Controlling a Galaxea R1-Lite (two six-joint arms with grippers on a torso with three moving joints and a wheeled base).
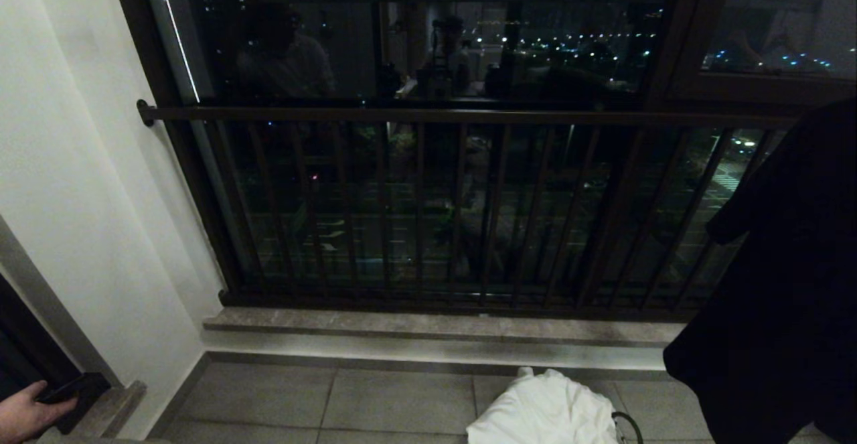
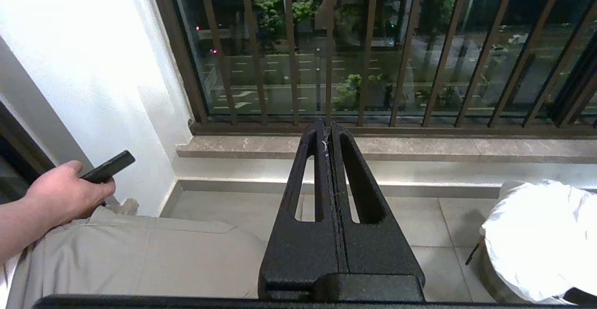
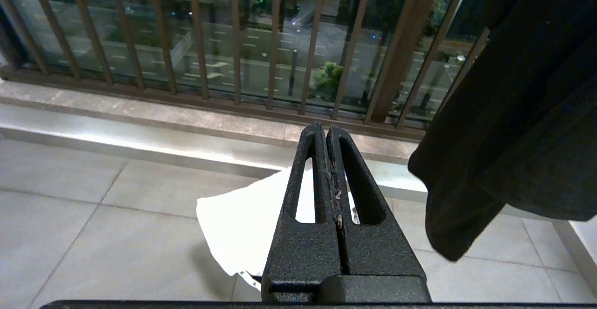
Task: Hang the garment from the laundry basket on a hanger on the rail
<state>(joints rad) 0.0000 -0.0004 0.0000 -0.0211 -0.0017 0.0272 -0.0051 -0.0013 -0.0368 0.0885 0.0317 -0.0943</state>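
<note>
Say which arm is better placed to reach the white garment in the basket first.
Probably the right. The right gripper, shut and empty, points straight at the white garment; from the left gripper, also shut, the garment lies well off to one side.

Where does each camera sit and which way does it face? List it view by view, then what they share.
Head: high up, looking forward and down at the balcony railing; no arm shows.
Left wrist: behind the shut left pincer, facing the railing; a person's hand beside it.
Right wrist: behind the shut right pincer, facing the railing and a dark garment.
Shared: white garment in all three.
</note>
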